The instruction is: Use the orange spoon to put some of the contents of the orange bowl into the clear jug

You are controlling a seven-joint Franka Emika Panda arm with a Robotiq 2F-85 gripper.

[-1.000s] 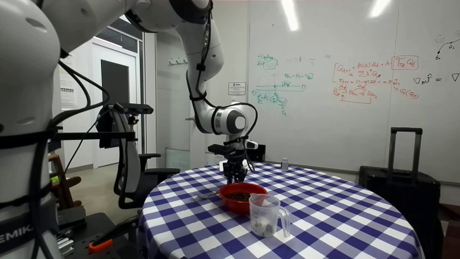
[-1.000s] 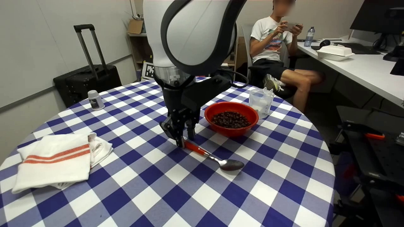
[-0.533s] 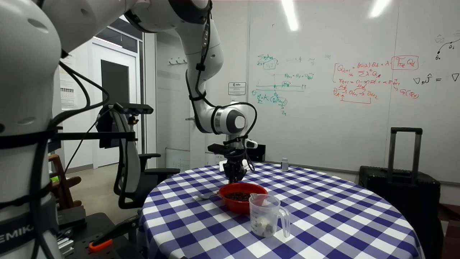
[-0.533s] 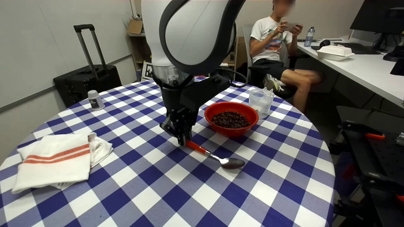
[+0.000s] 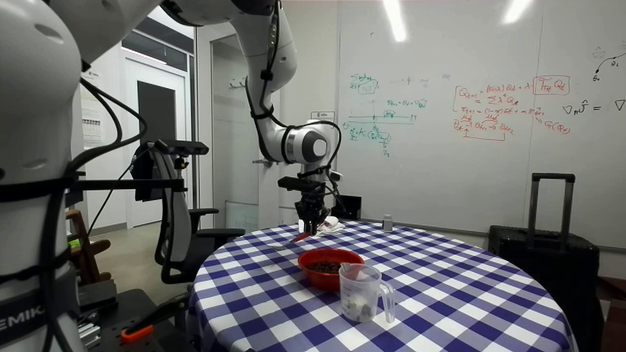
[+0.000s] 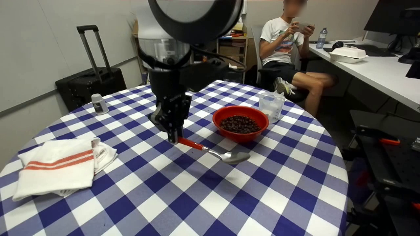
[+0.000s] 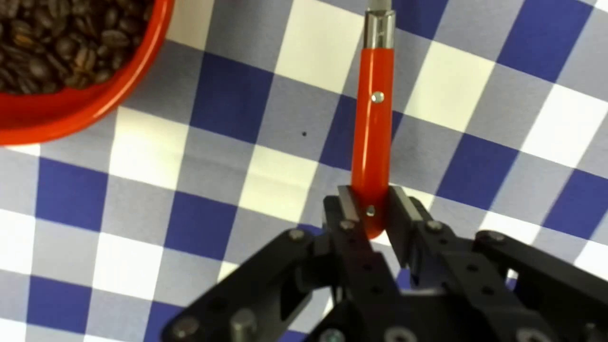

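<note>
The gripper holds the orange spoon between its jaws; in the wrist view, upper left, stands the orange bowl.

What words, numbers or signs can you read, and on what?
"EMIK", rest unseen: dark band on the white robot arm
"Ĵ = ∇", black: glossy whiteboard; its red formulas and green ones read only partly
Too small or blurred: marks on clear plastic jug, small grey rounded bottle, white rectangular wall sign, white paper poster
</note>
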